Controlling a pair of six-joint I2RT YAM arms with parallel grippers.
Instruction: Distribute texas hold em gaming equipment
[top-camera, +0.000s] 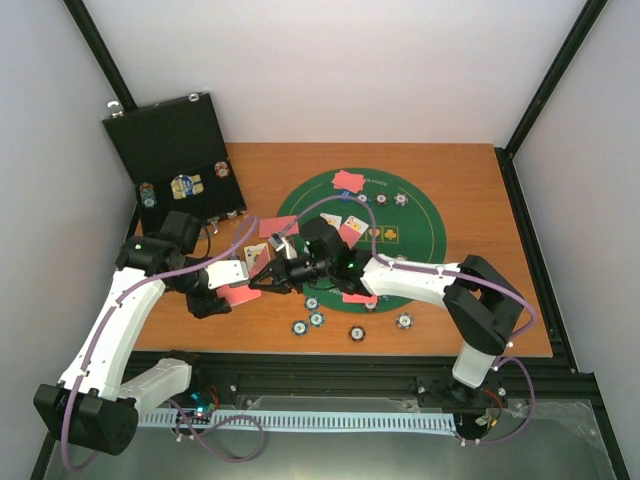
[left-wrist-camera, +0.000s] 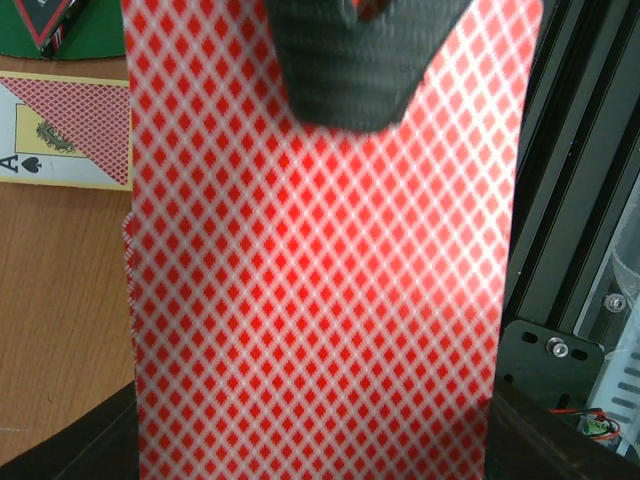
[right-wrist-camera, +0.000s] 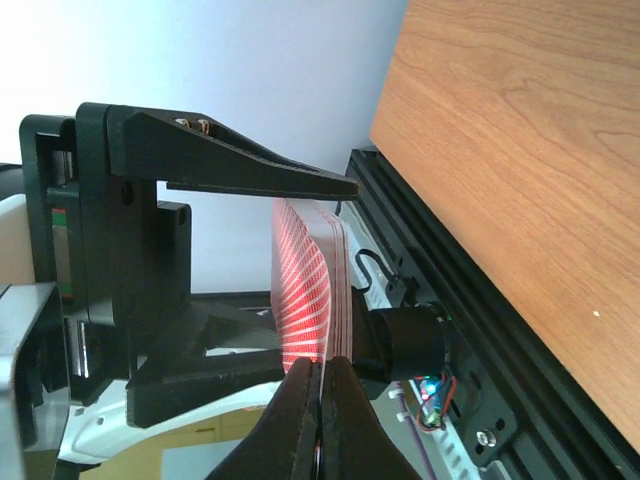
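Stack of red-backed playing cards (left-wrist-camera: 320, 280) fills the L wrist view, diamond pattern up close, w/ one dark finger (left-wrist-camera: 350, 60) pressed on its top edge. That finger belongs to the right gripper; the left one is clamped on the stack. It holds the stack above the brown wood table (top-camera: 490, 200) at near-left, just off the left rim of the large round green felt mat (top-camera: 415, 250).

Right gripper (right-wrist-camera: 320, 395) comes in from the right. Its fingertips are squeezed together w/ no gap, pinching the thin edge of what looks like one card at the stack's end (R wrist view). In the top view the two claws meet tip to tip.

Other gear:
- Loose red-backed cards (top-camera: 348, 181) lie at the far side of the mat. More lie around mat centre, at its left edge and at its near rim.
- Small round striped-edge poker chips (top-camera: 308, 322) sit on the table just near of the mat. Others lie further right, plus two at the mat's far side.
- Black red-edged triangle marker (left-wrist-camera: 45, 22) rests on the green felt, at the top-left corner of the L wrist view.
- Yellow-bordered item (left-wrist-camera: 65, 135) showing A + spade lies beside it on the wood. Can't tell if it's a card or a box.
- Black hinged case (top-camera: 170, 140) stands open at the far-left corner, w/ round pieces in its tray.
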